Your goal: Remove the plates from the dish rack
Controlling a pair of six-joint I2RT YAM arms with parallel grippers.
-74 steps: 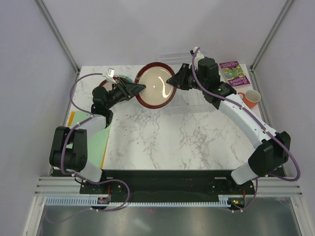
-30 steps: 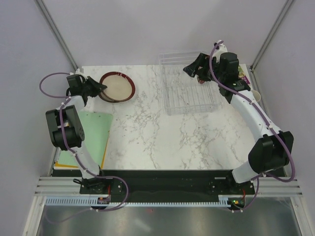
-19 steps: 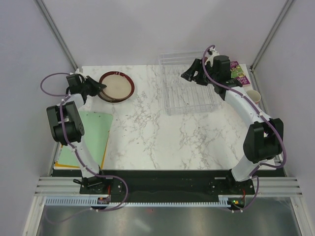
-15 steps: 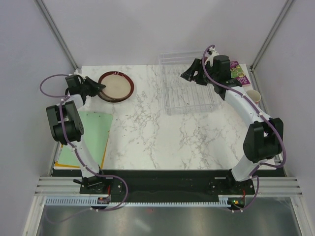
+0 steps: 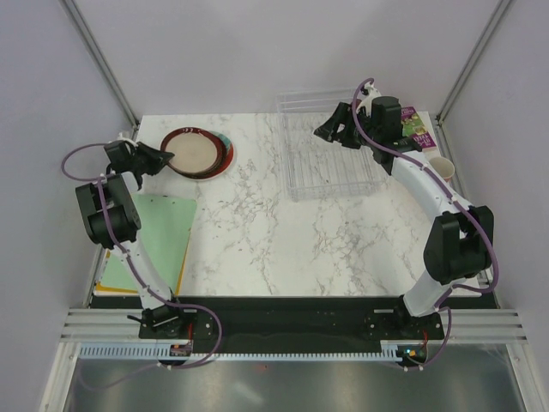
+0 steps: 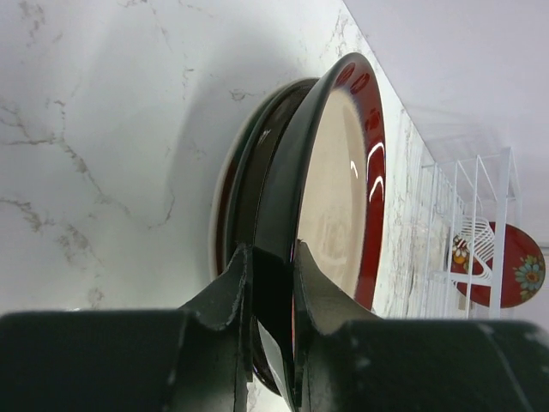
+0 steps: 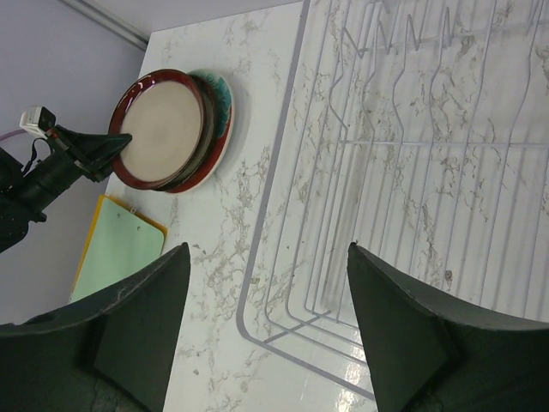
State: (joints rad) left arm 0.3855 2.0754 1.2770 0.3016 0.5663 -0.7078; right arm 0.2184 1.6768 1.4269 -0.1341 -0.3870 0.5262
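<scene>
Top, left-wrist and right-wrist views. The left gripper [image 6: 273, 287] is clamping, jaws narrow, the near rim of the round cream plate with a dark red rim [image 6: 339, 206]. The plate is extending straight ahead of the fingertips, almost edge-on to the wrist camera. It is leaning at a slight tilt on the stack under it, though which edge is riding higher cannot be told. A teal-and-white patterned plate [image 5: 226, 146] is showing from beneath on the side away from this gripper. The stack is sitting on the white marble table [image 5: 283, 232], well apart from the clear plastic ribbed dish rack [image 5: 330, 167].

The right gripper [image 7: 266, 339] is hovering over the rack with its fingers spread wide and nothing between them. The slots below it are holding no plate.

Governing relation, as a judgement: the gripped plate is lying directly ahead of the left fingertips and over the stack, so parting the jaws and drawing straight back would likely seat it. Being round, the plate is offering no long axis; only the tilt of its face matters.

A red round plate with flower-like marks [image 6: 506, 266] is appearing beyond the rack wires in the left-wrist view. Whether it is standing in a slot cannot be told. The right gripper is much the nearer to it.

The purple book [image 5: 413, 129], just beside the right gripper, is carrying cover lettering too small to read.
</scene>
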